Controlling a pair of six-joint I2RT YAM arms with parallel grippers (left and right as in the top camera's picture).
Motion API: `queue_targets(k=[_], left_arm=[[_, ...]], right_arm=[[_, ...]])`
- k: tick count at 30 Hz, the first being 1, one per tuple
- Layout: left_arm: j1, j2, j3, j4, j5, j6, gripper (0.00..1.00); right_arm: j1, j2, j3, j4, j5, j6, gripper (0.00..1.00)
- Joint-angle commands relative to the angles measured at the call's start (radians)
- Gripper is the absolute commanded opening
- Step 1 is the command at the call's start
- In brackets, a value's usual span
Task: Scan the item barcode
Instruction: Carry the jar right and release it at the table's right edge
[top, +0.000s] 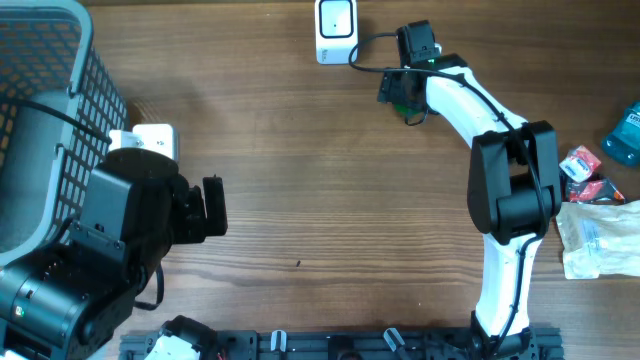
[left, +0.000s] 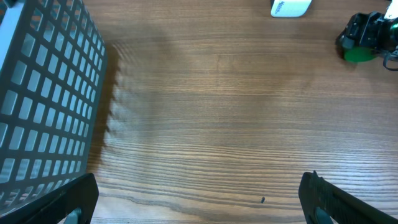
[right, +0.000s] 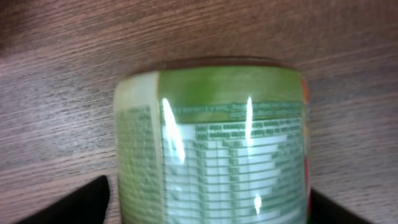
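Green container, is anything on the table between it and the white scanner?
Nothing on the table does: bare wood separates the green container from the white scanner. Overhead, only a thin black cable loops between them, beside the right gripper.

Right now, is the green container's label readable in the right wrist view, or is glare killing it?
Right wrist: the green container fills the frame, its print soft and out of focus, with white glare streaks across the label. Overhead: sharp, but the right gripper covers most of it.

shop checkout setup: shopping basket (top: 98, 112), scanner (top: 335, 27), wooden table (top: 330, 200).
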Motion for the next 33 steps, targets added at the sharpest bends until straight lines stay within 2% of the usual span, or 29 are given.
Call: queue_targets(k=[1,3,6,11,18,23,28,33], left_arm=[[0.003,-0.005,-0.005,0.0,-0.013,-0.009,1.0],[0.003,-0.005,-0.005,0.0,-0.013,-0.009,1.0],[0.003,-0.005,-0.005,-0.001,-0.013,-0.009,1.0],[0.003,-0.005,-0.005,0.0,-0.013,-0.009,1.0],[0.003,-0.005,-0.005,0.0,-0.013,-0.009,1.0],[0.003,-0.005,-0.005,-0.001,-0.013,-0.009,1.0],[0.003,-0.005,-0.005,0.0,-0.013,-0.009,1.0],[0.003,-0.005,-0.005,0.0,-0.013,-0.009,1.0]], right_arm=[[-0.001,0.006,-0.001,-0.014,-0.033,0.039,0.75],[-0.003,0.006,-0.001,-0.029,-0.002,0.035,0.67],[-0.003,0.006,-0.001,-0.04,0.036,0.036,0.62],[-0.003,0.005,0.002,-0.048,0.035,0.04,0.58],[-0.038,-0.078,0.021,-0.164,0.094,0.039,0.58],[-0.133,-0.167,0.021,-0.31,0.13,0.04,0.59],[-0.278,-0.18,0.02,-0.418,0.22,0.05,0.59],[-0.455,-0.18,0.02,-0.415,0.267,0.05,0.63]])
